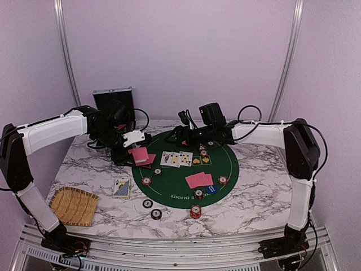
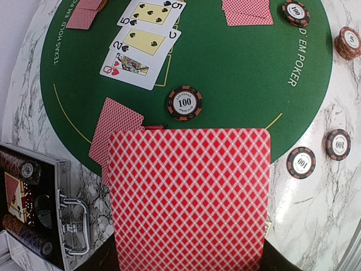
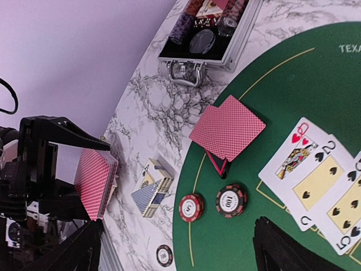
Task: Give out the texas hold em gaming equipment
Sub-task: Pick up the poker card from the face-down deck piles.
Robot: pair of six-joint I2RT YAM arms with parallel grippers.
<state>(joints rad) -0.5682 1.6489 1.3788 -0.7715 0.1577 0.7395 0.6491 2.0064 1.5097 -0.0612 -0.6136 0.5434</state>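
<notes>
My left gripper is shut on a deck of red-backed cards, held just above the left edge of the green poker mat. The deck also shows in the right wrist view. Red-backed cards lie on the mat under it, beside a dark 100 chip. Three face-up cards lie mid-mat. More red-backed cards and the blue dealer button lie at the right front. My right gripper is open and empty above the mat's far side; it also shows in the right wrist view.
The silver case lies open at the back left, with chips inside. A blue card box and a straw tray sit at the front left. Several chips lie around the mat's front edge and on the marble.
</notes>
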